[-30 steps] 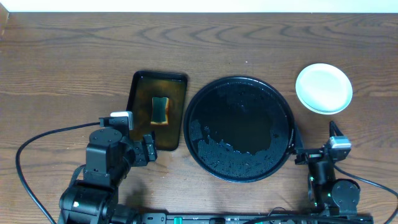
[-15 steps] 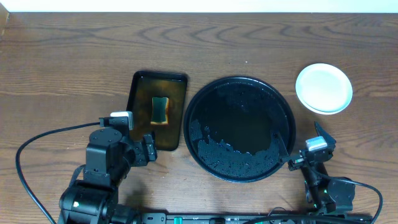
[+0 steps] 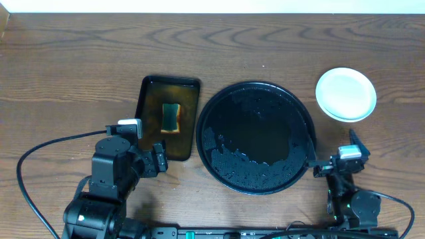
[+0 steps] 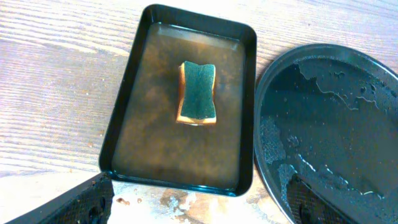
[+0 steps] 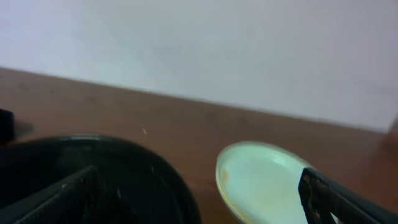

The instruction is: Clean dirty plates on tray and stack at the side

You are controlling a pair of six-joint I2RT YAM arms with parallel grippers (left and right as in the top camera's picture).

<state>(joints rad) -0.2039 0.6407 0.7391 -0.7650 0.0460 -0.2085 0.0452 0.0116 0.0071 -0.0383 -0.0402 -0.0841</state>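
The round black tray (image 3: 257, 137) sits mid-table, wet, with no plates on it; it also shows in the left wrist view (image 4: 336, 124) and the right wrist view (image 5: 93, 180). The pale mint-white plates (image 3: 345, 94) sit in one spot on the bare wood at the right; how many are stacked I cannot tell. They also show in the right wrist view (image 5: 264, 183). My left gripper (image 4: 196, 202) is open and empty, near the rectangular tray's front edge. My right gripper (image 5: 199, 196) is open and empty, low at the front right, facing the plates.
A dark rectangular tray (image 3: 169, 116) of brownish water holds a green-and-yellow sponge (image 3: 172, 117), left of the round tray. Crumbs and wet smears lie on the wood (image 4: 186, 202) in front of it. A black cable (image 3: 40, 149) loops at the front left.
The right arm has swung at the front right, tilting left half a second ago and now back upright near its first pose. The left arm, trays and plates have not moved.
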